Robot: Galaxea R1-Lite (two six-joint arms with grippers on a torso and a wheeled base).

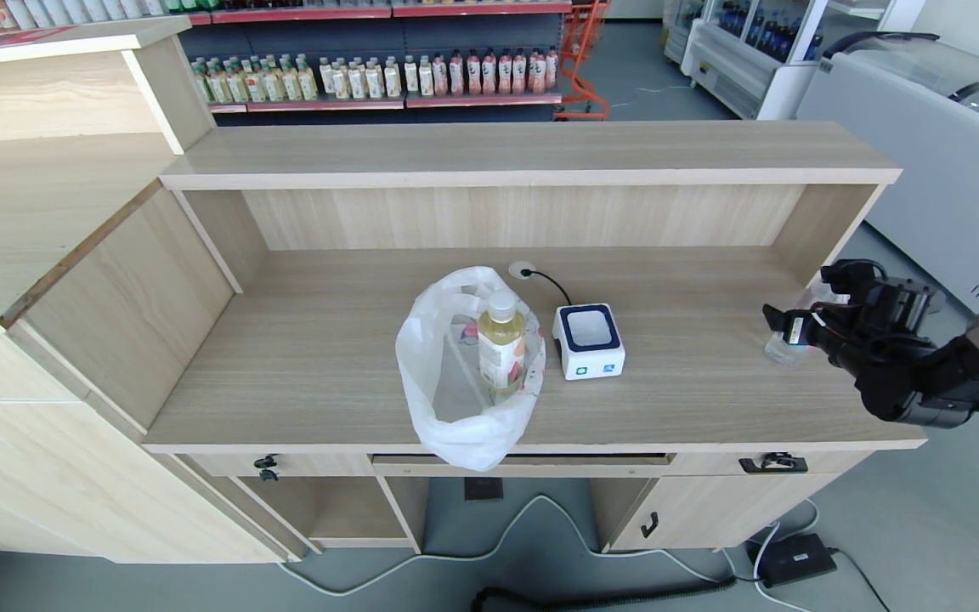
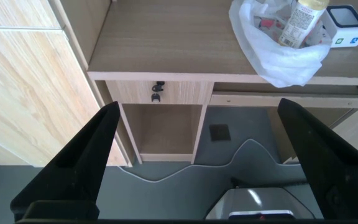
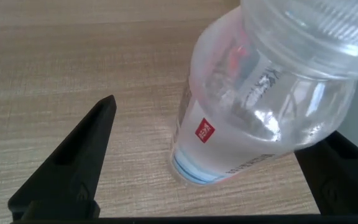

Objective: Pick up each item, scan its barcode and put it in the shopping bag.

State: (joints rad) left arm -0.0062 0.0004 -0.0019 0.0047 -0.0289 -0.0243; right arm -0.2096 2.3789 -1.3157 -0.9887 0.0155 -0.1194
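My right pincer [image 1: 798, 321] sits at the worktop's [image 1: 676, 391] right end, its fingers spread on either side of a clear bottle [image 3: 241, 118] standing there, one finger visibly apart from it. My left pincer [image 2: 199, 109] hangs wide open higher than the worktop, out in front of it. Mid-worktop, the white shopping bag [image 1: 430, 374] holds an upright tea bottle [image 1: 501, 344], with the scanner [image 1: 588, 340] just beside it.

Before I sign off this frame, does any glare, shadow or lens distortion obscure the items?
Head view: the wide-angle lens makes the sides of the counter lean outward; light is even and shadows are faint. Right wrist view: bright highlights on the clear bottle, but its red label is visible. Left wrist view: the left gripper shows as dark silhouettes.
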